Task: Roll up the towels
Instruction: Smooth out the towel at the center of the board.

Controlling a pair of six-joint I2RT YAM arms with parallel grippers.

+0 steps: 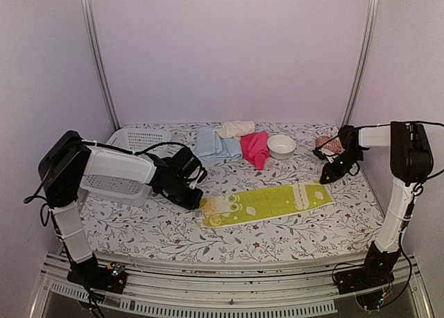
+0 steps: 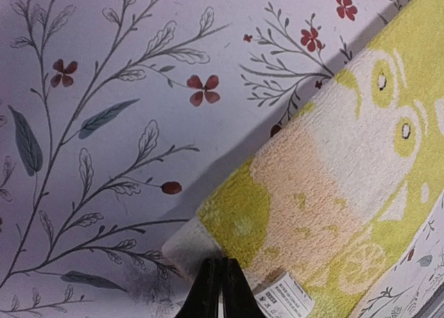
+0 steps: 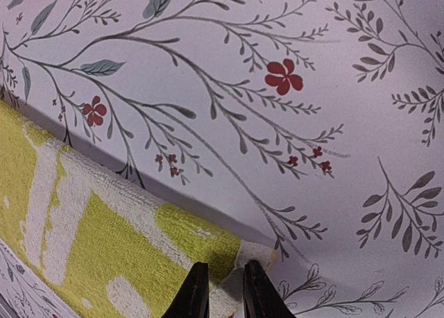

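The yellow-green towel (image 1: 267, 201) with a white pattern lies spread flat across the middle of the floral table covering. My left gripper (image 1: 196, 201) is at its left end. In the left wrist view the left gripper (image 2: 220, 266) is shut on the white corner of the yellow-green towel (image 2: 333, 193), beside its label. My right gripper (image 1: 325, 179) is at the right end. In the right wrist view the right gripper (image 3: 225, 273) is letting go of the corner of the yellow-green towel (image 3: 104, 248), slightly lifted. The light blue towel (image 1: 211, 146), the cream towel (image 1: 236, 128) and the hot pink towel (image 1: 255, 148) lie bunched at the back.
A white slotted basket (image 1: 128, 166) stands at the back left, under the left arm. A white bowl (image 1: 282, 146) sits next to the pink towel. A small reddish object (image 1: 330, 144) lies at the back right, behind the right gripper.
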